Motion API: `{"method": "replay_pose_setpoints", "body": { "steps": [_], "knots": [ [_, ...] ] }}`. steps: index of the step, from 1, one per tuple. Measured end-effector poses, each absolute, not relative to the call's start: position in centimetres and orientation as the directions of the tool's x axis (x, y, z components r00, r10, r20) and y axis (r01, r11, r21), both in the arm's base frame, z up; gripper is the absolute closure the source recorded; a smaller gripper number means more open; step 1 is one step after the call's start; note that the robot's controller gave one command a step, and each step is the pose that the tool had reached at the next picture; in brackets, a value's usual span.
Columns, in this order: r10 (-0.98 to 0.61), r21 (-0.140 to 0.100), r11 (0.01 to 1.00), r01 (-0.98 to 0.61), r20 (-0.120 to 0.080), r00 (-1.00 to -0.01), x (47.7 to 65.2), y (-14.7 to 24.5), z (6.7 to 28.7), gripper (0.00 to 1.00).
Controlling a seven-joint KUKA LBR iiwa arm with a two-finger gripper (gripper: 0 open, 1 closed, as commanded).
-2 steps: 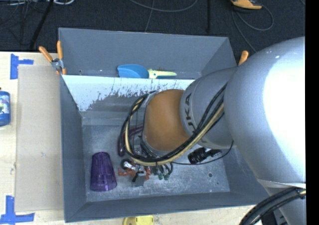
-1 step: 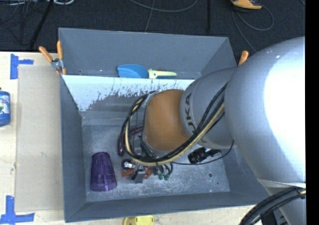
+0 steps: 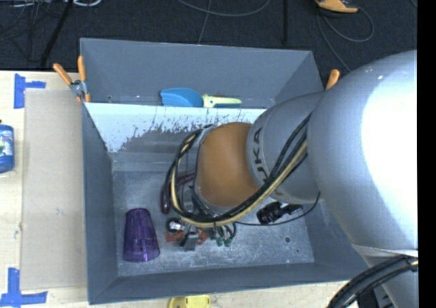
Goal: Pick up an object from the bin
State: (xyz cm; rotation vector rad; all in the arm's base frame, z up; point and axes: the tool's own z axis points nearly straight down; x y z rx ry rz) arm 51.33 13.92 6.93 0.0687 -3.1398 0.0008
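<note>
Here a purple cup (image 3: 139,234) lies between end effector (image 3: 197,235) and bin wall (image 3: 101,211).

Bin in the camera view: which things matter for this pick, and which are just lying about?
Likely in play: orange-covered wrist, low over the floor of the bin; purple cup on its side at the floor's lower left, nearest the wrist.
Lying about: blue scoop and yellow-green piece by the back wall.
</note>
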Motion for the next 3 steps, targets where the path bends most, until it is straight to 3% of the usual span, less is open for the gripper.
{"method": "replay_pose_setpoints", "body": {
  "steps": [3],
  "knots": [
    [-0.046,-0.001,0.999,-0.046,0.001,-0.999,51.33,13.91,6.92,1.0]
  ]
}}
